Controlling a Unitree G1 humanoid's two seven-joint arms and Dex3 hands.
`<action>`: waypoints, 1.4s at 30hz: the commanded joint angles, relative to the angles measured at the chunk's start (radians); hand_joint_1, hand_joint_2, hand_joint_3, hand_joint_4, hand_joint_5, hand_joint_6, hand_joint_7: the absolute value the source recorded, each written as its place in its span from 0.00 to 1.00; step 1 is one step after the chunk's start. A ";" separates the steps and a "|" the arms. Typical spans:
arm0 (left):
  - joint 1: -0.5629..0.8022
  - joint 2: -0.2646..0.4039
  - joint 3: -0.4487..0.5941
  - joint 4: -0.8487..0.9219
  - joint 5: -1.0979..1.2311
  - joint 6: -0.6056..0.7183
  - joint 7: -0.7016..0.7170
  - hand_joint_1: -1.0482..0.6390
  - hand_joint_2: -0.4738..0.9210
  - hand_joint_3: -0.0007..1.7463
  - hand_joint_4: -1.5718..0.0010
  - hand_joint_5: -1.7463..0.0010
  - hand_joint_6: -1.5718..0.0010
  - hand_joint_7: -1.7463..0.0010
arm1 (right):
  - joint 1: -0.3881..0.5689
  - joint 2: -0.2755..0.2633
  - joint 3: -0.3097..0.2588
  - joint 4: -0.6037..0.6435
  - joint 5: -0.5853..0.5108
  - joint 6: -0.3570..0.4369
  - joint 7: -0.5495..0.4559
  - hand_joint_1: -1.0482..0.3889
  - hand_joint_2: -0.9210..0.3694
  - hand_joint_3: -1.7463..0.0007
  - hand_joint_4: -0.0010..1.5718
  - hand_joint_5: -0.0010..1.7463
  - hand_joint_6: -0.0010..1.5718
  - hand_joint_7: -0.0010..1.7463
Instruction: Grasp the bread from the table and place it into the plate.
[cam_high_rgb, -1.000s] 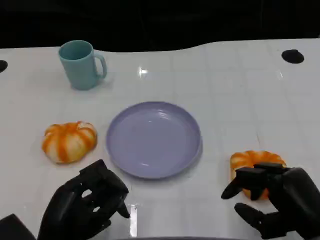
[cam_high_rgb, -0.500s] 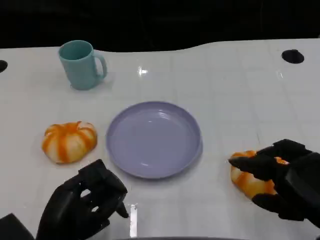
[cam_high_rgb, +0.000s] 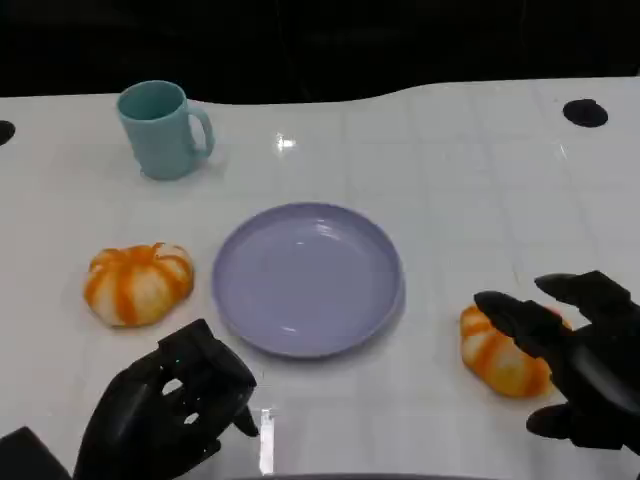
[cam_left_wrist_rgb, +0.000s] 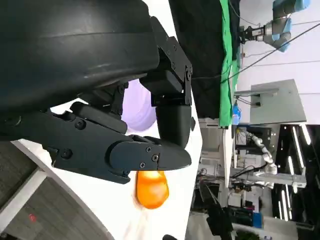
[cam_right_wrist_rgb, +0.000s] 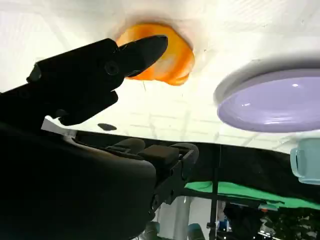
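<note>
On the white glossy surface (cam_high_rgb: 450, 170) before us, our right hand (cam_high_rgb: 580, 350) reaches over the orange-and-white ridged bread roll (cam_high_rgb: 497, 352) at the near right, fingers spread apart around it and not clamped on it. We see the round lavender plate (cam_high_rgb: 307, 277) at the centre, just left of that roll. Our left hand (cam_high_rgb: 170, 410) rests low, fingers curled with nothing in them. A second striped roll (cam_high_rgb: 137, 282) lies left of the plate, a teal mug (cam_high_rgb: 160, 129) beyond

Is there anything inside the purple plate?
No, the purple plate holds nothing you can see; its whole inside shows bare. Both breads sit on the table beside it: one on its left, one on its right.
</note>
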 joint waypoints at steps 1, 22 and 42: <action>0.002 0.004 0.003 -0.003 0.003 0.009 0.010 0.28 1.00 0.18 0.59 0.00 0.63 0.15 | -0.045 -0.003 0.033 0.070 -0.039 0.025 -0.009 0.37 0.11 1.00 0.00 0.25 0.16 0.00; 0.003 -0.003 0.001 -0.008 0.009 0.015 0.014 0.28 1.00 0.18 0.59 0.00 0.63 0.15 | -0.296 0.006 0.184 0.502 -0.045 0.099 -0.091 0.36 0.06 0.99 0.01 0.26 0.16 0.00; 0.000 -0.008 -0.003 -0.010 0.026 0.009 0.031 0.27 1.00 0.18 0.59 0.00 0.63 0.15 | -0.440 0.019 0.217 0.880 0.112 -0.193 -0.553 0.67 0.34 0.45 0.58 1.00 0.47 0.96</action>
